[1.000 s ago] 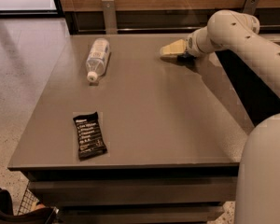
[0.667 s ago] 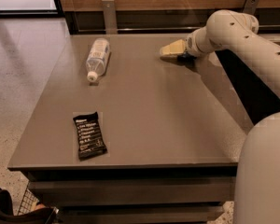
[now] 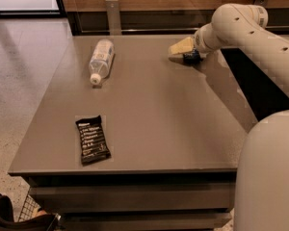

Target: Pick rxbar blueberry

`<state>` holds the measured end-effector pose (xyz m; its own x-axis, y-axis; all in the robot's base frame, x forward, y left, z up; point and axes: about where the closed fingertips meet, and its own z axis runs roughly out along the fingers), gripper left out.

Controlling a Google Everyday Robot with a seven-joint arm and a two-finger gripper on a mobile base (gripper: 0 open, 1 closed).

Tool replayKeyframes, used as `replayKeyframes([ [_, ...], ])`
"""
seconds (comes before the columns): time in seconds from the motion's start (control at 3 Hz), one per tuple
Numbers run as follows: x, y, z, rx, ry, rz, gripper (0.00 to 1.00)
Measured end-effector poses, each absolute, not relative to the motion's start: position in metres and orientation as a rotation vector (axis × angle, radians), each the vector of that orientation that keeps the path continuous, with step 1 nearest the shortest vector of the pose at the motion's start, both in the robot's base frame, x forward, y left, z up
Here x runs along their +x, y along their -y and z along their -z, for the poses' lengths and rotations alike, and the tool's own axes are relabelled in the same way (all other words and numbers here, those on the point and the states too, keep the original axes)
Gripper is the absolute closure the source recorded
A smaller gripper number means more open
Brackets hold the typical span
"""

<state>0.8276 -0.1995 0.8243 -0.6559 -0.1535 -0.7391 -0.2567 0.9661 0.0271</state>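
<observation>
The rxbar blueberry (image 3: 192, 58) shows as a small dark navy piece on the far right of the grey table (image 3: 159, 114). It is mostly hidden under the gripper. My cream-coloured gripper (image 3: 179, 52) is down at the table surface right over the bar and touches it, with the arm reaching in from the right. How much of the bar lies inside the gripper is hidden.
A longer black bar wrapper with white text (image 3: 92, 139) lies near the table's front left. A clear plastic water bottle (image 3: 101, 60) lies on its side at the back left. My white arm and base fill the right side. A wooden wall runs behind the table.
</observation>
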Motion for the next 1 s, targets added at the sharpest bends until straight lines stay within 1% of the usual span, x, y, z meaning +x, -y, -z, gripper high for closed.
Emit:
replayKeyframes([
  [0.33,0.830,0.201,-0.828,-0.304,-2.294,-0.128,0.00],
  [1.0,0.830,0.188,-0.809,-0.327,-2.310,-0.118,0.00],
])
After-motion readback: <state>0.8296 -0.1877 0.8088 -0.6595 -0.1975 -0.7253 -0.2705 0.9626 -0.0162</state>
